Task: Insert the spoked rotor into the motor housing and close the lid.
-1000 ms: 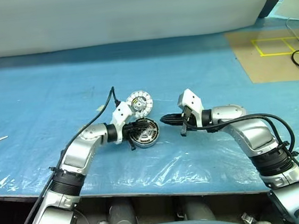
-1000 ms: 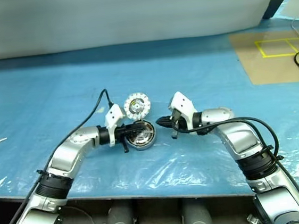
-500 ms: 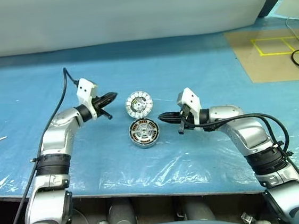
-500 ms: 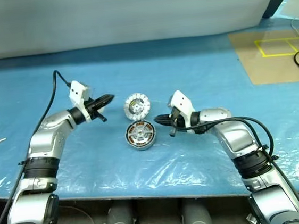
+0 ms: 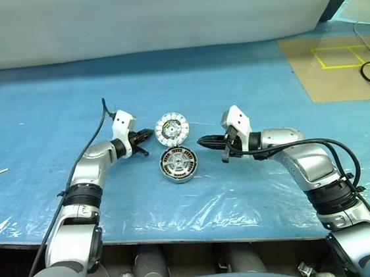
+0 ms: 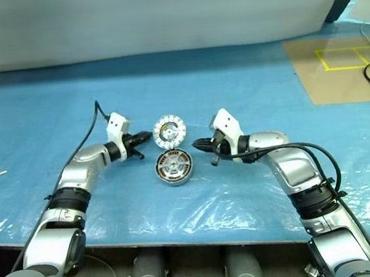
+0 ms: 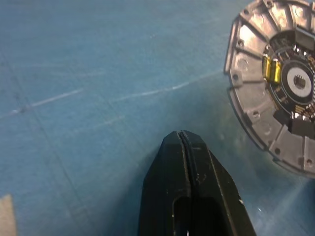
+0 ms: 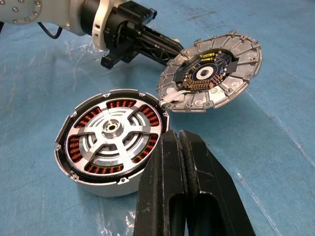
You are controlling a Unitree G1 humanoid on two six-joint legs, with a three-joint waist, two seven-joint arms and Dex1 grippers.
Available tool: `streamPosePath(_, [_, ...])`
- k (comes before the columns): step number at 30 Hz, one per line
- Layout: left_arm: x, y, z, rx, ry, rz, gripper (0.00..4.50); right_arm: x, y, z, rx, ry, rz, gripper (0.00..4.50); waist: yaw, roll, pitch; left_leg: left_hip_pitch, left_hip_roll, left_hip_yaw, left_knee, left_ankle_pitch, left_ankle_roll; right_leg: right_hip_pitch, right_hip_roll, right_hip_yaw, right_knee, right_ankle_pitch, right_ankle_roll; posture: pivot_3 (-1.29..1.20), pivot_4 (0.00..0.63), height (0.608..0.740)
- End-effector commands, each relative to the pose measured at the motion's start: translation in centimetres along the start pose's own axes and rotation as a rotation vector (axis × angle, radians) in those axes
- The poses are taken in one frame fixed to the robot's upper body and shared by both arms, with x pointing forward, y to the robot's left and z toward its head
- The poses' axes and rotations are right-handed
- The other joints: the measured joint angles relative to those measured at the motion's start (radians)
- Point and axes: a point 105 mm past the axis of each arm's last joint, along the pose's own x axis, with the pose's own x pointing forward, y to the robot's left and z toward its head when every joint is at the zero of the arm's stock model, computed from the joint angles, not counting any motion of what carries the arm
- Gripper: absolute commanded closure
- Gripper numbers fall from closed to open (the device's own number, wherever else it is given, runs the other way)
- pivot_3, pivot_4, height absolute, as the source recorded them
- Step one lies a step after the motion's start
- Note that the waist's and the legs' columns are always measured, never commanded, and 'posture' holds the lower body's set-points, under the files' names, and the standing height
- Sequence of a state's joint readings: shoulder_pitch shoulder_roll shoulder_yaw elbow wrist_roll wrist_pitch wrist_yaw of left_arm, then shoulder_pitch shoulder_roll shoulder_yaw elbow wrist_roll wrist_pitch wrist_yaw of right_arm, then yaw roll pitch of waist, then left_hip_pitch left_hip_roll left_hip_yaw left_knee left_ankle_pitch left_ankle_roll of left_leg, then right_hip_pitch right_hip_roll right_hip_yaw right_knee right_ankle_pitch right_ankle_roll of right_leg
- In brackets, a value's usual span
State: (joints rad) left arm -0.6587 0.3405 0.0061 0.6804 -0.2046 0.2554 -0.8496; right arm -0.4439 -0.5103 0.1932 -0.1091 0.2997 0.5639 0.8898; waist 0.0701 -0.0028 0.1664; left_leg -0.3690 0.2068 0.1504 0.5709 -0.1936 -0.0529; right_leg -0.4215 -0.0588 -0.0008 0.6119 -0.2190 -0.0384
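A: Looking across the blue counter (image 5: 49,106) first, what has changed?

B: The left arm. A second ago its left gripper (image 5: 146,135) sat over the motor housing (image 5: 178,163); it swung out wide and now points at the near edge of the lid (image 5: 172,128), jaws closed and empty.

A: And the other side?

B: The right gripper (image 5: 202,140) has kept its place just beside the housing, jaws closed on nothing too.

A: Where are the parts?

B: The housing stands open on the counter, copper windings showing around a silver spoked piece; whether that is the spoked rotor I cannot tell. The lid rests just behind, tilted, its edge touching the housing rim.

A: Meaning?

B: Probably the lid comes next, and the jaws must open first.
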Motion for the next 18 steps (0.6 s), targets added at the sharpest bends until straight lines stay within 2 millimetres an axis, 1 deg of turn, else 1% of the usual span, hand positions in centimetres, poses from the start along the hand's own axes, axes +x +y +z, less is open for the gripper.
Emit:
streamPosePath(1, [0.5,-0.6,-0.1,0.014,0.007,-0.063,4.48,-0.4,0.0,1.8,-0.047,-0.051,-0.007,4.50,0.001,0.000,0.000,0.000,0.000,0.000,0.000,0.000,0.000,0.000,0.000,0.000,0.000,0.000,0.000,0.00,0.150,0.740])
streamPosePath(6, [1.4,-1.3,-1.3,-0.021,0.038,-0.113,4.48,-0.5,0.0,2.1,-0.052,-0.055,-0.009,4.50,0.005,0.000,0.000,0.000,-0.001,0.000,0.000,0.000,0.000,0.001,-0.001,0.000,0.000,0.000,0.000,0.00,0.150,0.740])
streamPosePath(10, [2.2,-2.3,-2.2,-0.055,0.059,-0.161,4.48,-0.7,0.1,2.2,-0.055,-0.056,-0.013,4.50,0.008,0.000,0.000,0.001,-0.001,0.000,0.000,0.000,0.000,0.002,-0.001,0.000,-0.001,0.000,0.000,0.00,0.150,0.740])
streamPosePath(15, [3.7,-3.7,-1.7,-0.131,0.010,-0.210,4.48,-0.7,0.0,2.3,-0.053,-0.055,-0.018,4.50,0.019,0.000,0.000,0.003,-0.001,0.000,0.000,0.000,0.000,0.004,-0.002,0.000,-0.001,0.000,0.000,0.00,0.150,0.740])
streamPosePath(18, [4.4,-4.8,-0.9,-0.196,-0.043,-0.262,4.48,-0.7,0.1,2.3,-0.051,-0.056,-0.017,4.50,0.027,0.000,0.000,0.004,-0.001,0.000,0.000,0.000,0.000,0.005,-0.002,0.000,-0.001,0.000,0.000,0.00,0.150,0.740])
